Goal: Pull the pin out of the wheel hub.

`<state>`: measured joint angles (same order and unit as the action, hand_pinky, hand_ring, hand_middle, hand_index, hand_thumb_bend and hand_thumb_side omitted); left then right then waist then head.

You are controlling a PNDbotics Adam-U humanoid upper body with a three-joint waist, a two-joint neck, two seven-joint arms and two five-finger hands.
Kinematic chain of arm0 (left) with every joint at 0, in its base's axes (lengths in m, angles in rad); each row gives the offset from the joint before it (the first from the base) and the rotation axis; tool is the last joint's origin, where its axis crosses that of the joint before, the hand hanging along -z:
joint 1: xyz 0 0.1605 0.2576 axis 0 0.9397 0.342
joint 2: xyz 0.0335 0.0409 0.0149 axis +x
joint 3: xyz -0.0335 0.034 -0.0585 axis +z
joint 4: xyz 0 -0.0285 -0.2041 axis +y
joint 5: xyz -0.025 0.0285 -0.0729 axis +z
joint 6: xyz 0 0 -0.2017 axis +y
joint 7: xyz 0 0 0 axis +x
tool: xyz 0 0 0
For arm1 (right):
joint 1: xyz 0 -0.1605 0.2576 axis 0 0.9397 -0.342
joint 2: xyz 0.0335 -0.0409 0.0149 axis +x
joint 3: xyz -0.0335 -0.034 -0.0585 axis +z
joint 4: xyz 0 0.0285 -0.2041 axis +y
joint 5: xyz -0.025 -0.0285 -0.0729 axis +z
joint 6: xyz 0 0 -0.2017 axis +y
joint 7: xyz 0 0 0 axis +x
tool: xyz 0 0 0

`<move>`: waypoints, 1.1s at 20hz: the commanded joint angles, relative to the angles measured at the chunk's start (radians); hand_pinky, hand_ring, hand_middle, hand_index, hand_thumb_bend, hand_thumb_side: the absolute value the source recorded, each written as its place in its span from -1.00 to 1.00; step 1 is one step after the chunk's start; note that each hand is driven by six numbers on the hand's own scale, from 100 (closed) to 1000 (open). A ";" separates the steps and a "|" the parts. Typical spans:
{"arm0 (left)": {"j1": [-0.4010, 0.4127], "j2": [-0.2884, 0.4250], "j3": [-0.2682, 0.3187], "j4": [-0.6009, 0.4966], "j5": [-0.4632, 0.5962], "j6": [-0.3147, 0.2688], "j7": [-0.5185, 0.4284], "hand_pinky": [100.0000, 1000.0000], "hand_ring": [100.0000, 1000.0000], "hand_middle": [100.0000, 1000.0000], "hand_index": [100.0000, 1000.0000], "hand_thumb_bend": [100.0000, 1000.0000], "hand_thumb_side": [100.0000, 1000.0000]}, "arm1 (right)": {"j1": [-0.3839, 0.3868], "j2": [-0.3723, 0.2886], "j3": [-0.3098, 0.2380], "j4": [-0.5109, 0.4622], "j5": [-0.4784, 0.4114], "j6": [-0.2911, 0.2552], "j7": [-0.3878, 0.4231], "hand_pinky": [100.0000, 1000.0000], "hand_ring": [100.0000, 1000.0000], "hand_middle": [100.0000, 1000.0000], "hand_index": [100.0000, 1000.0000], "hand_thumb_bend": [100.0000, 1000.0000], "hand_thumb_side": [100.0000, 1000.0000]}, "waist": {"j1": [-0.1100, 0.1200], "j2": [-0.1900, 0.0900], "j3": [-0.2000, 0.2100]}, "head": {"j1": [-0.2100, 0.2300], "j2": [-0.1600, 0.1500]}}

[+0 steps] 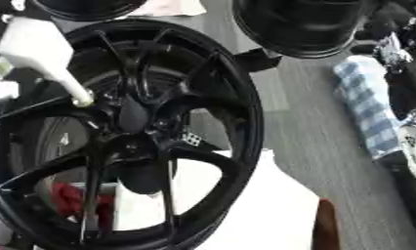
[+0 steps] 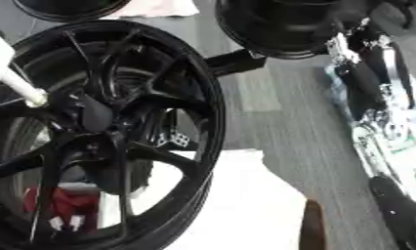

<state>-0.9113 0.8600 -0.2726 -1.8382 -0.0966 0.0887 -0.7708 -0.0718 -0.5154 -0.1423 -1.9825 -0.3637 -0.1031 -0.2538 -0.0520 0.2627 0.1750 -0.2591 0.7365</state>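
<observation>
1. Clearly, the black wheel hub fills the left half of both views. It lies flat, face up, with its spokes running in to a dark centre.
2. A white tapered piece comes in from the upper left corner and narrows to a thin, pale tip. The tip touches the hub among the spokes, just above and left of the centre. This looks like the pin, but I cannot tell how far it sits in the hub.
3. The lower rim of the hub rests at a white table, whose edge runs off toward the lower right.
4. Through the lower spokes a red thing shows behind the hub. A small black-and-white checked tag shows through the gap to the right of the centre.
5. A second black wheel sits at the top, just right of the middle. Part of a third wheel shows at the top left.
6. Grey floor lies to the right of the hub, with a blue-and-white checked cloth on it near the right edge.
7. The black and silver right arm runs down the right side, well apart from the hub. I cannot make out its hand, so I cannot tell whether the fingers are spread or pressed together.
8. A brown upright shape stands at the bottom, beside the table's edge.
</observation>
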 commanded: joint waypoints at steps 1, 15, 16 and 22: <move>0.007 0.090 0.086 -0.009 0.051 0.021 0.050 0.65 -0.44 -0.93 -0.22 -1.00 -0.57 | 0.002 -0.029 -0.017 -0.018 0.006 -0.003 -0.009 0.15 0.28 0.13 0.27 -0.62 -0.38 | -0.001 -0.029 0.007 | -0.015 -0.006; 0.235 0.329 0.385 0.179 0.264 0.060 0.257 0.69 -0.46 -0.97 -0.23 -1.00 -0.51 | 0.014 -0.023 -0.029 -0.018 0.018 -0.019 -0.021 0.15 0.28 0.13 0.27 -0.63 -0.38 | -0.029 -0.022 0.032 | -0.044 -0.034; 0.249 0.338 0.390 0.201 0.280 0.061 0.265 0.69 -0.45 -0.96 -0.22 -1.00 -0.52 | 0.013 -0.021 -0.030 -0.018 0.018 -0.020 -0.023 0.15 0.28 0.13 0.27 -0.63 -0.38 | -0.030 -0.020 0.032 | -0.044 -0.036; 0.344 0.374 0.394 0.298 0.330 0.062 0.320 0.67 -0.41 -0.94 -0.21 -1.00 -0.58 | 0.009 -0.012 -0.032 -0.018 0.018 -0.022 -0.026 0.15 0.28 0.13 0.27 -0.63 -0.38 | -0.036 -0.012 0.029 | -0.044 -0.049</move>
<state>-0.5600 1.1818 0.0981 -1.5525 0.2241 0.1510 -0.4662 -0.0538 -0.5135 -0.1608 -1.9825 -0.3534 -0.1239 -0.2744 -0.0939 0.2634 0.2047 -0.3009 0.7009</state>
